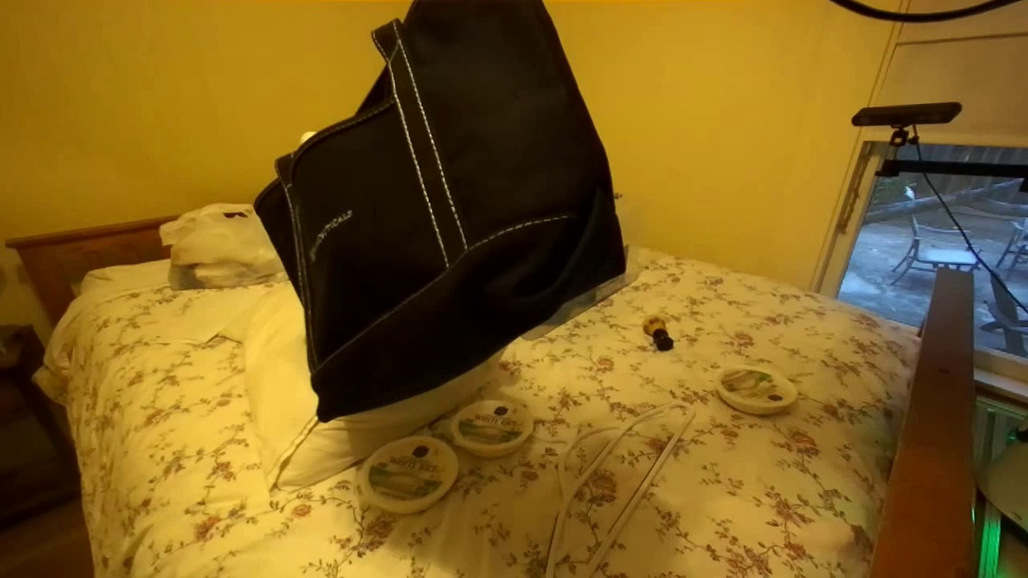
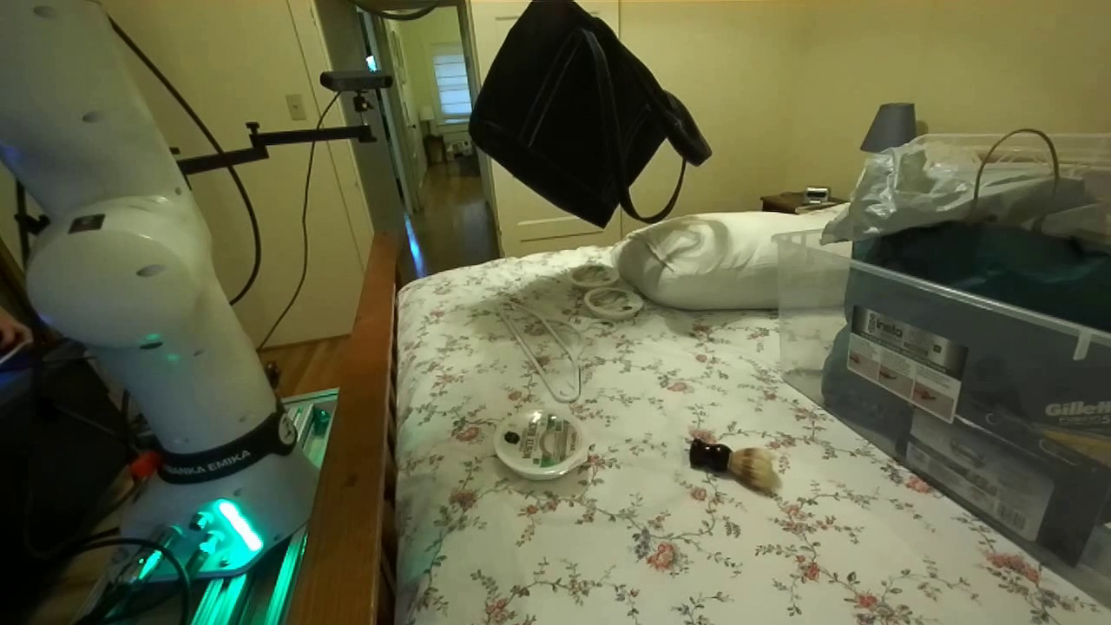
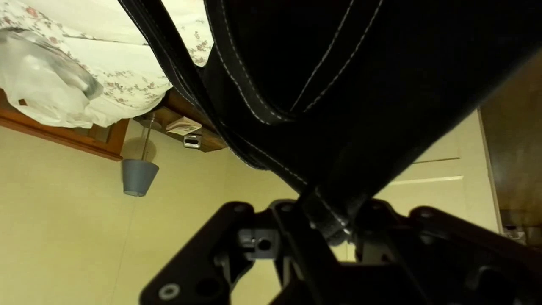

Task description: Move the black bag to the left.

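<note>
Black fabric tote bag (image 1: 450, 209) with pale stitching, apparently soft and light, hung tilted above a white floral bedspread (image 2: 608, 538), pinched in a black two-fingered hand (image 3: 332, 218), the tote's looped black handle (image 3: 174, 61) likely the surest hold against swinging.

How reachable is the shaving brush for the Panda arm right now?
Probably not yet: the end effector holds the black tote bag. The shaving brush lies uncovered on the floral bedspread, so the way otherwise looks free.

black bag (image 1: 466, 201) cropped (top), arm (image 2: 130, 269) likewise
</note>
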`<state>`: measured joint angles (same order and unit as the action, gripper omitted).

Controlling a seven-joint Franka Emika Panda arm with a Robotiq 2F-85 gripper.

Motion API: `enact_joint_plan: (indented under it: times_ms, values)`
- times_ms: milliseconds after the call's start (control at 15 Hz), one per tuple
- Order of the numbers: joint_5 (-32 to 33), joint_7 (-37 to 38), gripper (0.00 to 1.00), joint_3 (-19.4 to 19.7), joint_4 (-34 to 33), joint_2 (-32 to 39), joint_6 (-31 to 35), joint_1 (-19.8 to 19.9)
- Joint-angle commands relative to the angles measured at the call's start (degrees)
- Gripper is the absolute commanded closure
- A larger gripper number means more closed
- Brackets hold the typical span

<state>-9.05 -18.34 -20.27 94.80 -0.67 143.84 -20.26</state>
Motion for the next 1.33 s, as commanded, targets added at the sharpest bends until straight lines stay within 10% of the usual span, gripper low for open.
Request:
enact_joint_plan:
  times_ms: [0,1267]
  values:
    - [0.3,0.1,0.87,0.0,-0.3,0.2,-0.2,-0.1]
    - [12.3,-3.1,0.87,-5.7,1.1,14.6,10.9,-5.4]
